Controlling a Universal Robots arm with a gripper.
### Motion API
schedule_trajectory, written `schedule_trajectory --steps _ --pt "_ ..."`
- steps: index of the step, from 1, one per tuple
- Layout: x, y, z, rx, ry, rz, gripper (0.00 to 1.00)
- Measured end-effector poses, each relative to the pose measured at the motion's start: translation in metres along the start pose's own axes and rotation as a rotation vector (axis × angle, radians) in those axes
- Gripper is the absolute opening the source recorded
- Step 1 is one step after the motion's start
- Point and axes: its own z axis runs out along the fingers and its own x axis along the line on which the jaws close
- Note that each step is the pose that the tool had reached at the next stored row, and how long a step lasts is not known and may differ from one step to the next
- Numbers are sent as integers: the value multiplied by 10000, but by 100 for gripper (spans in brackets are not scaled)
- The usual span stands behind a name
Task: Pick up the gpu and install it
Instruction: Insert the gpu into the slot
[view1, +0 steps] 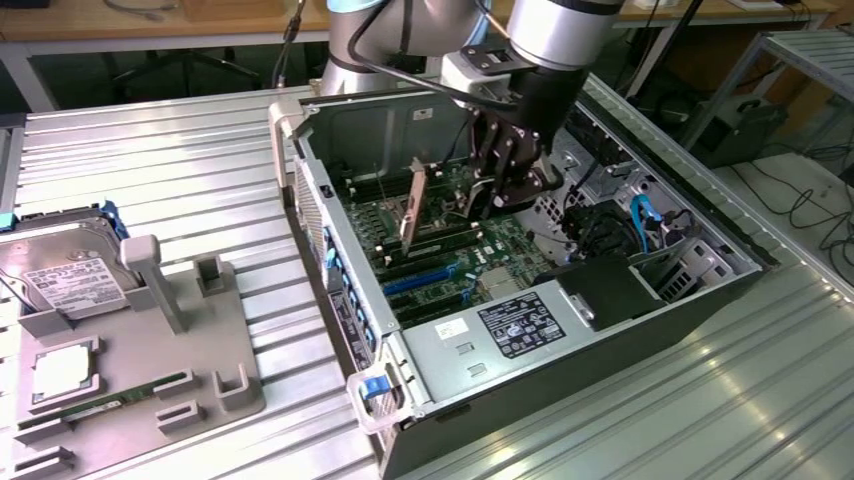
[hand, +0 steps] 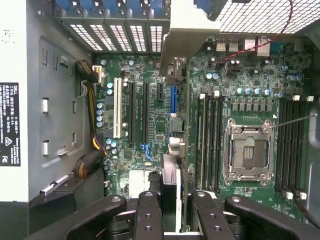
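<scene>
My gripper (view1: 497, 188) reaches down into the open computer case (view1: 400, 350) and is shut on the gpu (view1: 418, 205), which hangs on edge above the green motherboard (view1: 501, 245). In the wrist view the black fingers (hand: 147, 215) clamp the gpu (hand: 170, 175) edge-on. Its silver end bracket (hand: 186, 35) points toward the case's rear slot openings (hand: 120, 35). The card hovers over the expansion slots, close to the blue slot (hand: 173, 97). I cannot tell whether its lower edge touches a slot.
The CPU socket (hand: 248, 152) and RAM slots (hand: 210, 140) lie beside the card. Cables (hand: 90, 90) run along the case wall. A black box (view1: 607, 290) and blue cables (view1: 641, 225) fill the case's right end. A grey fixture (view1: 200, 380) on the exterior view's left holds a hard drive (view1: 60, 280).
</scene>
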Motion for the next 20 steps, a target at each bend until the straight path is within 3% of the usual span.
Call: schedule_trajectory --steps 20 --pt "24 -3 85 0 -6 0 28"
